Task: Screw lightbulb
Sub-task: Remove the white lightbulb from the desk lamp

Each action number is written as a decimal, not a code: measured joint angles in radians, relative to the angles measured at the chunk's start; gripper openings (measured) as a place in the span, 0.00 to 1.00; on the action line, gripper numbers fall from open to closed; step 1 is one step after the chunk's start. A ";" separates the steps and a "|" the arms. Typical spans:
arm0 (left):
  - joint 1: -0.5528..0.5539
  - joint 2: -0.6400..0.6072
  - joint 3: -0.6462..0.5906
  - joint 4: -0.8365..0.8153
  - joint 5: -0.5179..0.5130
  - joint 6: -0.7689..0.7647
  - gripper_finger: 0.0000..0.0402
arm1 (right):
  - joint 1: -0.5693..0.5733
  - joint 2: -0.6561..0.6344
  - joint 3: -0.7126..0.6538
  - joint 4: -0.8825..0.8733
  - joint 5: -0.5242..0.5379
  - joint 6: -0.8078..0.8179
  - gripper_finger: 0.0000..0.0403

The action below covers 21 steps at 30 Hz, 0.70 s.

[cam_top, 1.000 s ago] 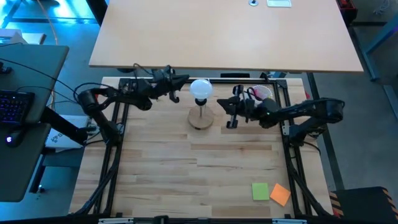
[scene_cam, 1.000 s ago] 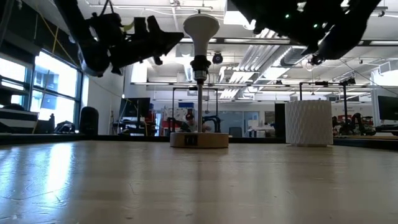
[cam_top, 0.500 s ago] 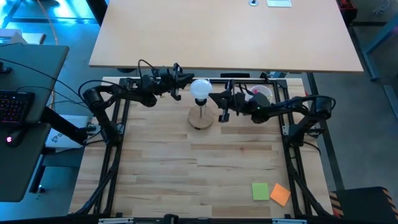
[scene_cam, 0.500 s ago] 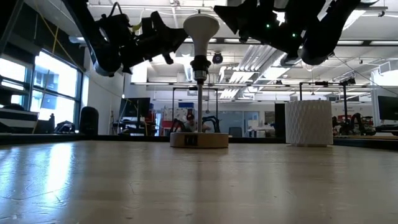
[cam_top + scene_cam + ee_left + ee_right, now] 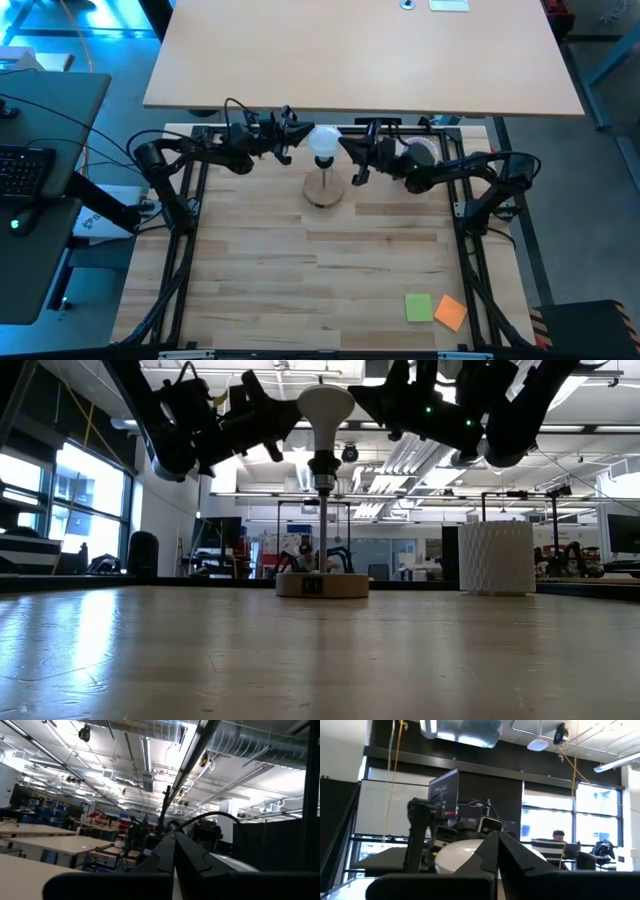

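Lightbulb (image 5: 323, 143) sits seated upright atop the slim post of the round wooden stand (image 5: 322, 190) at the far centre of the light wooden table (image 5: 320, 270), raised well above the surface, with the left gripper (image 5: 290, 143) just beside its globe on the left and the right gripper (image 5: 352, 158) just beside it on the right; both grippers' fingers are shut, not clamped around the globe. Farther right stands a white ribbed cup (image 5: 496, 558), and green (image 5: 418, 307) and orange (image 5: 451, 313) sticky notes lie at the near right of the table. Beyond it, a large plain desk (image 5: 364, 55) fills the far side, and the low view shows an open workshop with ceiling ducts and windows on the left.
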 joint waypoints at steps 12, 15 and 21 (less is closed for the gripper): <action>-0.047 -0.008 0.000 0.002 0.010 -0.035 0.00 | -0.059 -0.001 0.000 -0.005 0.011 0.019 0.00; -0.054 -0.019 0.000 0.000 0.023 -0.018 0.00 | -0.074 0.000 0.000 -0.014 0.013 0.019 0.00; -0.053 -0.068 -0.012 -0.003 0.063 -0.014 0.00 | -0.092 -0.004 -0.001 -0.019 0.018 0.026 0.00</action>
